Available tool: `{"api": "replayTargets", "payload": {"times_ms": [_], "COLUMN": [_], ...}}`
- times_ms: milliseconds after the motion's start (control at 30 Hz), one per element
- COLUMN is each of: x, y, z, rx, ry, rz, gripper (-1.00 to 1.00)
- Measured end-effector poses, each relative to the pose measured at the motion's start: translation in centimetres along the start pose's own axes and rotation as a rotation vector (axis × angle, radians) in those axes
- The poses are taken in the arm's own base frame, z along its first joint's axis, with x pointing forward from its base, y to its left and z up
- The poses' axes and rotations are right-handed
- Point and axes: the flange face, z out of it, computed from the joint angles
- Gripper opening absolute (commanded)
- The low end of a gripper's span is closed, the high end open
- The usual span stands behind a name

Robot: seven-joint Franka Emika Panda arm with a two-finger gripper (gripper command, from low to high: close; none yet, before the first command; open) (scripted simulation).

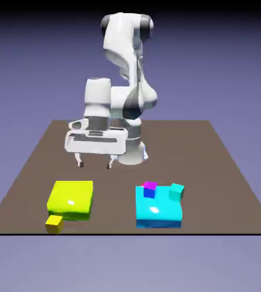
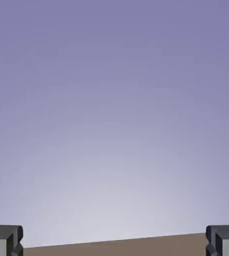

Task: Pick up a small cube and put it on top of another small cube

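Nearest the camera in the exterior view sits the small yellow cube, at the front edge of the brown table, touching or just beside the front-left corner of the flat yellow-green slab.

Count of objects on the table: three tiny cubes, two flat slabs.
- Cubes: one yellow; one magenta-topped cube with a dark blue side; one teal cube.
- Slabs: one yellow-green, on the exterior view's left; one cyan slab, on the exterior view's right.

Magenta-topped cube rests on the cyan slab near its far left corner. Teal cube rests at the slab's far right corner, partly overhanging or just at the edge; I cannot tell which. Both sit upright, apart from each other. The two slabs are well apart, bare table between them.

Gripper: hangs above the table behind the yellow-green slab, fingers pointing down, clear of every object. Jaws stand wide apart, close to full spread. Nothing between them, nothing touched.

Hand view: gripper shows only as two grey fingertips at the bottom corners, far apart. Between them only a thin strip of brown table, with the blue-violet backdrop filling the rest. No cube or slab shows in this view.

Yellow cube lies on the table, not on the magenta-topped cube.
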Motion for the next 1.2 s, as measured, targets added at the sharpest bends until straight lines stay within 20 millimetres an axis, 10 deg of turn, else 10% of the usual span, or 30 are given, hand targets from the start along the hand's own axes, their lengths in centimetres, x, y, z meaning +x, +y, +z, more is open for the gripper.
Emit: {"api": "replayTargets", "payload": {"times_ms": [433, 633, 667, 900, 1200], "x": [7.2, 5.9, 5.6, 6.8, -3.0], "y": [10.8, 12.7, 12.9, 10.8, 1.3], "z": [14.9, 21.3, 22.1, 15.3, 10.2], "rx": [-0.225, -0.233, -0.232, -0.22, -0.042], "ry": [-0.217, -0.226, -0.226, -0.233, -0.337], "rz": [0.077, 0.079, 0.08, 0.083, 0.102], "gripper": [0.0, 0.0, -1.0, -1.0, -1.0]}}
